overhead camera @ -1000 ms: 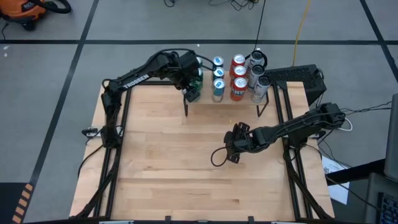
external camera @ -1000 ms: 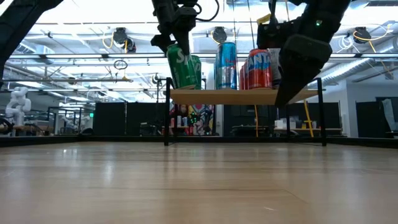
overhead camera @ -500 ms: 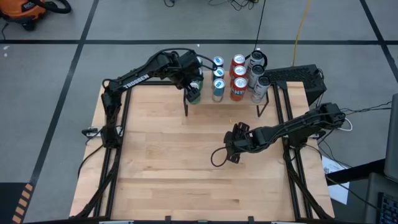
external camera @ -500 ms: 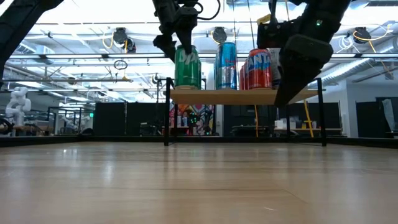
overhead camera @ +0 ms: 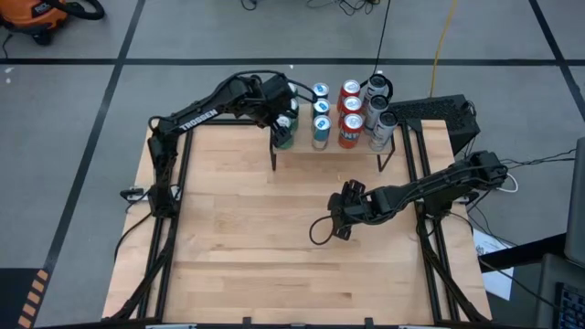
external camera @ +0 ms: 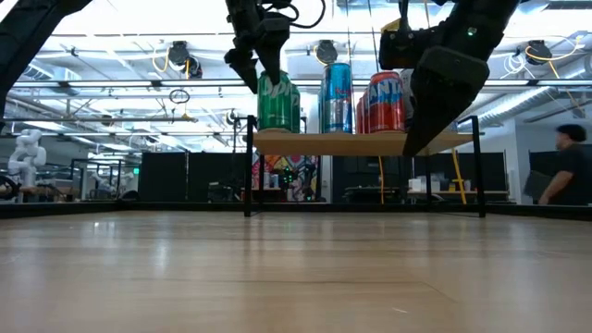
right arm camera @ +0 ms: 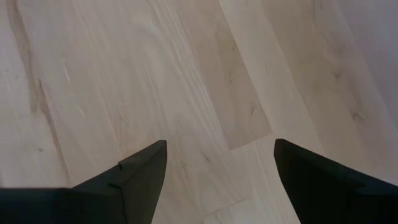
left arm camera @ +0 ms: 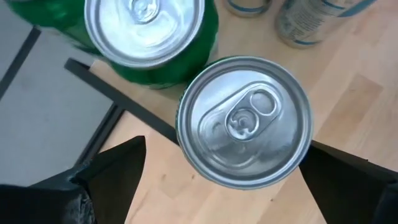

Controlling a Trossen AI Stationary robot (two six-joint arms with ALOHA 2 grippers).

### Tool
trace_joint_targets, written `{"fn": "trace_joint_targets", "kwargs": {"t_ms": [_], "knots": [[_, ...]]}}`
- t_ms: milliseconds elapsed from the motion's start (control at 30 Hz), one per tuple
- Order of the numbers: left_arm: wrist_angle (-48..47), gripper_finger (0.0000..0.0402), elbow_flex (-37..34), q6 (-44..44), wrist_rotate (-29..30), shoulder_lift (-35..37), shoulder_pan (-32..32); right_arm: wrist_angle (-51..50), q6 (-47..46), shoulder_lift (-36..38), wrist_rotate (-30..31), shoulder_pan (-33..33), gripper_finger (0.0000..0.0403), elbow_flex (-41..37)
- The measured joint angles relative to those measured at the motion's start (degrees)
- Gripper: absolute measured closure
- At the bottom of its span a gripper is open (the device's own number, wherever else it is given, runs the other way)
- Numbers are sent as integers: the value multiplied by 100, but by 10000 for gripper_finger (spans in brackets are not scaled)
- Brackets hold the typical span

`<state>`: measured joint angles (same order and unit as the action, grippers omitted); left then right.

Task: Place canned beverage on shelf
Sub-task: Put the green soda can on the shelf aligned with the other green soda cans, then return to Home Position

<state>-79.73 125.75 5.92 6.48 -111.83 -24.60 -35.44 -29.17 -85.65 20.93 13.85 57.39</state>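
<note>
The green can (external camera: 277,102) stands upright on the shelf (external camera: 370,143) at its left end, near the front edge, with a second green can (left arm camera: 149,37) just behind it. The left tool (overhead camera: 282,123) sits over the can with its fingers (left arm camera: 112,171) spread, one on each side of the lid and clear of it. Judging from that, the can is set down and only the retreat is left.

The risk is a finger clipping the rim on the way out: the can is close to the corner and could tip off onto the bench (overhead camera: 238,228), or knock the blue can (external camera: 337,97) at its 3 o'clock.

The right tool (overhead camera: 343,212) hangs open above bare bench, well apart.

The low view shows the can's base sitting level on the board; the left arm covers it from above. The rear cans are partly masked by the right arm in the low view.
</note>
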Motion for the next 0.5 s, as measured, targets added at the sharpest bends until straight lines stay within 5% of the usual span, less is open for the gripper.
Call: {"fn": "trace_joint_targets", "kwargs": {"t_ms": [500], "knots": [[121,4,-2,-75,10,0,319,10,3,0,18,0,117,2]]}}
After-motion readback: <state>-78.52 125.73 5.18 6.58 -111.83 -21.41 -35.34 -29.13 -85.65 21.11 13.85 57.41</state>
